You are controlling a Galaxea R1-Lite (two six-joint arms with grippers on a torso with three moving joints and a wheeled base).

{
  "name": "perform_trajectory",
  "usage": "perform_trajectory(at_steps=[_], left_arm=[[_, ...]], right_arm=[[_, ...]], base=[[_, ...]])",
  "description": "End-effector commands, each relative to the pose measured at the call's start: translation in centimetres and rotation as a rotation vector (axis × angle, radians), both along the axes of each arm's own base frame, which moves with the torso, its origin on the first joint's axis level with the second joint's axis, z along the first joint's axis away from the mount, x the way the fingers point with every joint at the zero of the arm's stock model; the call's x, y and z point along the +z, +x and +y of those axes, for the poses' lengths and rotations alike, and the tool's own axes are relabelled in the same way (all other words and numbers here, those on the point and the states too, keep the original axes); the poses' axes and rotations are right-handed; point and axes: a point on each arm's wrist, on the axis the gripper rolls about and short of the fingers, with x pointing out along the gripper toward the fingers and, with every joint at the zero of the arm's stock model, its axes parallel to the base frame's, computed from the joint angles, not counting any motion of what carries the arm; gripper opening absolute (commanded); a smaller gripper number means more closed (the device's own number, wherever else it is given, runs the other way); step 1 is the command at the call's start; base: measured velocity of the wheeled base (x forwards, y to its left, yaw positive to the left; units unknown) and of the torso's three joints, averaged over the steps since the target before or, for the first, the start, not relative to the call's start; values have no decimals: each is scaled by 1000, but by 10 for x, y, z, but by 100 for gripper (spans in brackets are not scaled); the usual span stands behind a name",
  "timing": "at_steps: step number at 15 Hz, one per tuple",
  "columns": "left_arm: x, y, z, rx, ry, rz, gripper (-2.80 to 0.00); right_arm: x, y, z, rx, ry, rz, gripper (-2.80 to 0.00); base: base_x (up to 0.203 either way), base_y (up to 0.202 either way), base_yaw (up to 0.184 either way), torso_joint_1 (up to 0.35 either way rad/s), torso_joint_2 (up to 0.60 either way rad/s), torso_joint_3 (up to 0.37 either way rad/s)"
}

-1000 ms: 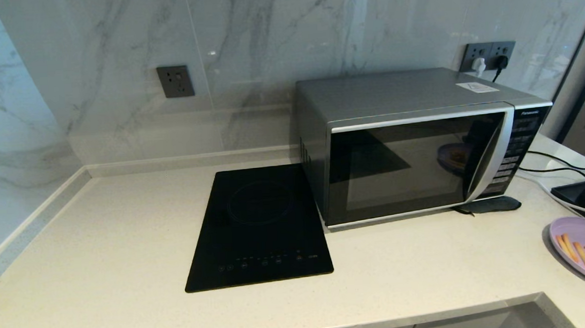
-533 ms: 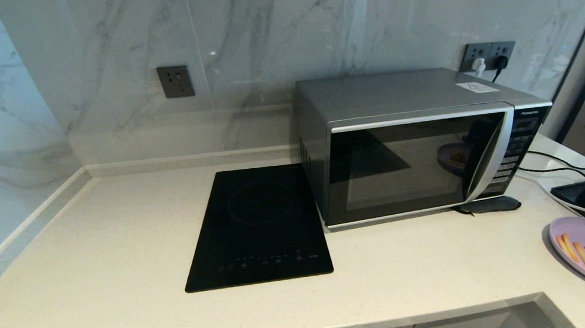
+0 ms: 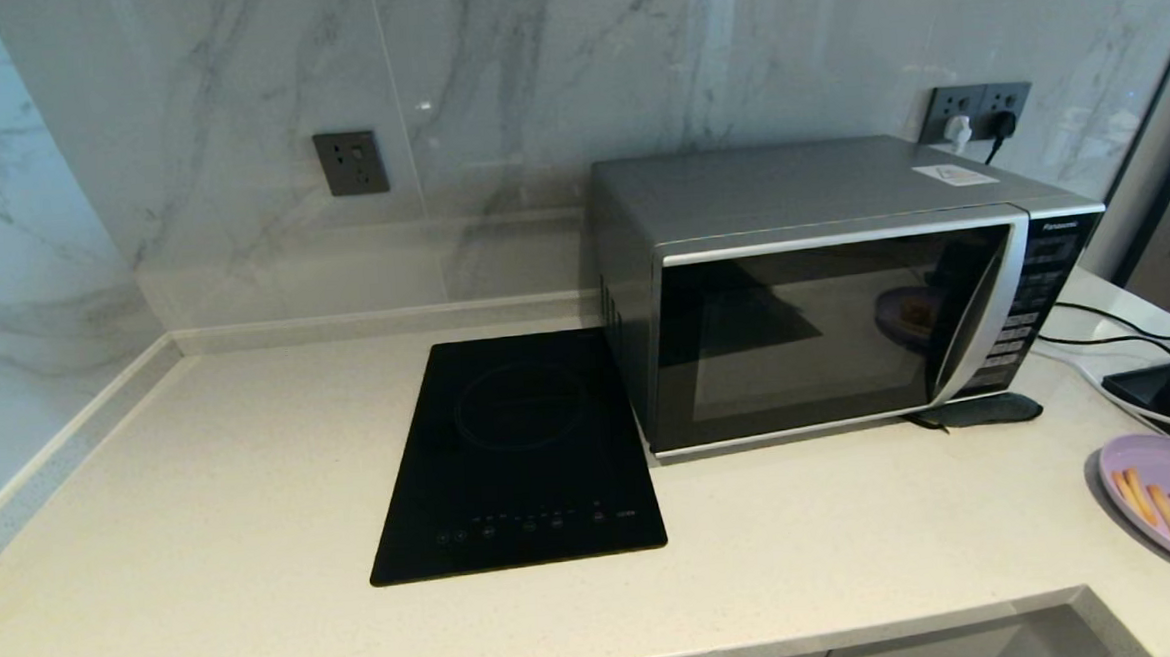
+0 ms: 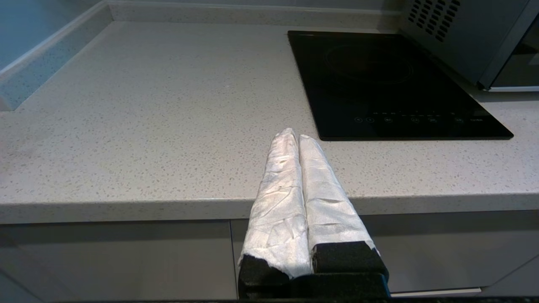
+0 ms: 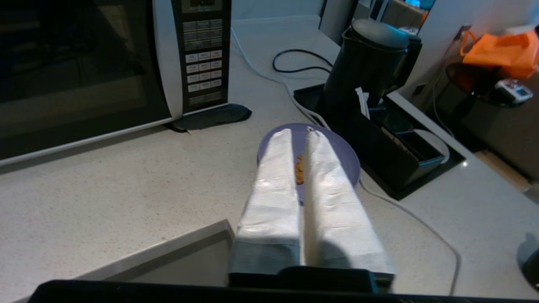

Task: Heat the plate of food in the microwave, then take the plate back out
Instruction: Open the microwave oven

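The microwave (image 3: 823, 286) stands at the back right of the counter with its dark glass door closed and its button panel (image 5: 202, 54) on the right. The lilac plate of food (image 3: 1169, 493), with fry sticks and a brown crumbed piece, lies on the counter to the microwave's right, near the front. My right gripper (image 5: 299, 131) hangs over the plate's (image 5: 345, 160) near side, its white-wrapped fingers shut to a thin slit with nothing in them. My left gripper (image 4: 294, 134) is shut and empty in front of the counter's edge, left of the hob. Neither gripper shows in the head view.
A flat black induction hob (image 3: 516, 452) lies left of the microwave. A black kettle (image 5: 370, 67) on a black tray (image 5: 404, 155) stands right behind the plate, with cables (image 3: 1106, 331) running to the wall sockets. A dark pad (image 3: 980, 410) lies at the microwave's front right corner.
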Motion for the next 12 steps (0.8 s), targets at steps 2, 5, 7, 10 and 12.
perform_trajectory(at_steps=[2, 5, 7, 10, 12], left_arm=[[0, 0, 0, 0, -1, 1, -280], [0, 0, 0, 0, -1, 1, -280], [0, 0, 0, 0, -1, 1, -280], [0, 0, 0, 0, -1, 1, -280], [0, 0, 0, 0, -1, 1, -280]], right_arm=[[-4, 44, -1, -21, 6, 144, 0], [-7, 86, -3, -37, 10, 217, 0], [-10, 127, -4, -104, 1, 217, 0], [-23, 187, -2, -219, -25, 190, 0], [-33, 223, 8, -284, -33, 174, 0]], base=[[0, 0, 0, 0, 0, 0], [0, 0, 0, 0, 0, 0], [0, 0, 0, 0, 0, 0], [0, 0, 0, 0, 0, 0], [0, 0, 0, 0, 0, 0]])
